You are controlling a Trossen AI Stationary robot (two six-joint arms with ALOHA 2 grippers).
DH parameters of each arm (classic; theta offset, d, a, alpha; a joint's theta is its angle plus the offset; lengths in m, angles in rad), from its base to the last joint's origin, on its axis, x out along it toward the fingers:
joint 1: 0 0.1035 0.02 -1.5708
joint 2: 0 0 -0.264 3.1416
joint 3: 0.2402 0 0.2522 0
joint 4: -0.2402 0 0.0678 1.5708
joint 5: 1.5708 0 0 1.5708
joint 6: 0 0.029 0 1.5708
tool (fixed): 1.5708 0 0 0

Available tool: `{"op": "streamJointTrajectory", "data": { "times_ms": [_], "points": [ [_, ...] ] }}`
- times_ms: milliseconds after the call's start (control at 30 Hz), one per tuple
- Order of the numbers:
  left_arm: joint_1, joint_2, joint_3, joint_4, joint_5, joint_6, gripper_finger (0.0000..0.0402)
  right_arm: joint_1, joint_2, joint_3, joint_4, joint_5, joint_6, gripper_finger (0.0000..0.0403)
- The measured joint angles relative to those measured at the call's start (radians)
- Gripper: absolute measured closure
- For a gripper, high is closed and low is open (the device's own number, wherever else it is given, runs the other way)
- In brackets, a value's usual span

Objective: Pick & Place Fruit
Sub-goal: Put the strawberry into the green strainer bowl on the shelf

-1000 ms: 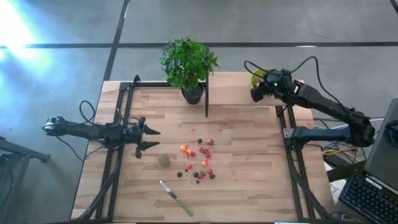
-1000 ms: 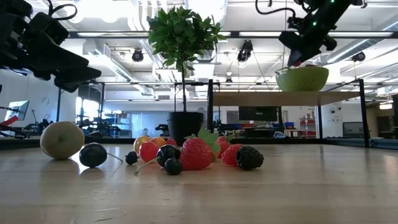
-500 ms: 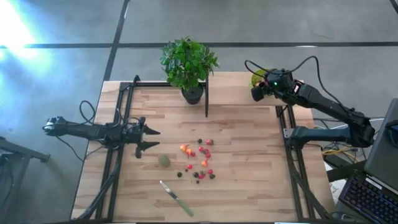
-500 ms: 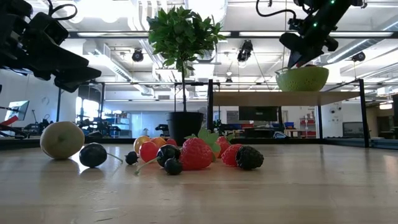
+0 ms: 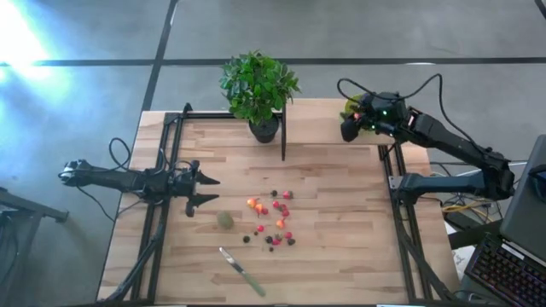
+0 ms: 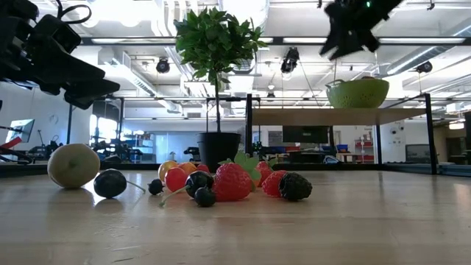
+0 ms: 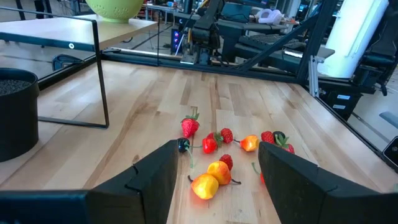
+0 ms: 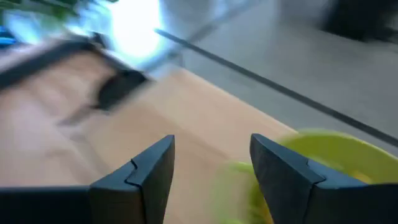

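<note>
Right hand [image 5: 348,130] is up at the worktop's far right corner, beside the green bowl [image 6: 358,93] — fingers spread, nothing between them. Left hand [image 5: 205,189] waits at the left edge, also released and empty, pointing in toward the fruit [image 5: 271,220], which lies scattered around the middle of the worktop [image 5: 341,256]: strawberries [image 6: 232,182], dark berries, a couple of orange pieces, and the larger dull-green ball [image 5: 224,220] sitting apart on the left side of the cluster. A knife [image 5: 241,270] lies nearer the front edge. These look like light, hard plastic toys — smooth, rounded, likely to roll or squirt out of a pinch. Best bet is closing across the widest part of the body, square from above, not on the thin stems.
</note>
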Motion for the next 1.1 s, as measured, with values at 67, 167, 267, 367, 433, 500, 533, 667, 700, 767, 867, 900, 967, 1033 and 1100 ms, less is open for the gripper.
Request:
{"op": "streamJointTrajectory", "data": {
  "times_ms": [67,167,267,367,433,500,533,667,700,767,867,900,967,1033,1100],
  "points": [
    [0.0,0.0,0.0,0.0,0.0,0.0,0.0172,0.063,0.0,0.011,0.025,-0.01,0.0,0.0209],
    [0.0,0.0,0.0,0.0,0.0,0.0,0.0172,0.167,0.0,0.007,0.078,-0.004,-0.001,0.0222],
    [0.0,0.0,0.0,0.0,0.0,0.0,0.0172,0.27,0.002,-0.012,0.122,0.0,-0.01,0.0233],
    [0.0,0.0,0.0,0.0,0.0,0.0,0.0172,0.371,0.017,-0.025,0.155,0.021,-0.026,0.0242],
    [0.0,0.0,0.0,0.0,0.0,0.0,0.0172,0.432,0.043,-0.027,0.181,0.029,-0.049,0.0248],
    [0.0,0.0,0.0,0.0,0.0,0.0,0.0172,0.489,0.076,-0.027,0.225,0.031,-0.082,0.0254],
    [0.0,0.0,0.0,0.0,0.0,0.0,0.0172,0.514,0.097,-0.027,0.248,0.031,-0.108,0.0257],
    [0.0,0.0,0.0,0.0,0.0,0.0,0.0172,0.586,0.185,-0.027,0.313,0.031,-0.255,0.0269],
    [0.0,0.0,0.0,0.0,0.0,0.0,0.0172,0.596,0.209,-0.027,0.323,0.031,-0.288,0.0271],
    [0.0,0.0,0.0,0.0,0.0,0.0,0.0172,0.605,0.252,-0.027,0.323,0.03,-0.328,0.0277],
    [0.0,0.0,0.0,0.0,0.0,0.0,0.0172,0.608,0.308,-0.023,0.322,0.018,-0.345,0.0283],
    [0.0,0.0,0.0,0.0,0.0,0.0,0.0172,0.608,0.324,-0.023,0.323,0.016,-0.344,0.0284],
    [0.0,0.0,0.0,0.0,0.0,0.0,0.0172,0.608,0.353,-0.023,0.324,0.014,-0.344,0.0282],
    [0.0,0.0,0.0,0.0,0.0,0.0,0.0172,0.608,0.38,-0.023,0.323,-0.009,-0.338,0.0273],
    [0.0,0.0,0.0,0.0,0.0,0.0,0.0172,0.607,0.408,-0.023,0.325,-0.047,-0.313,0.0259]
  ]
}}
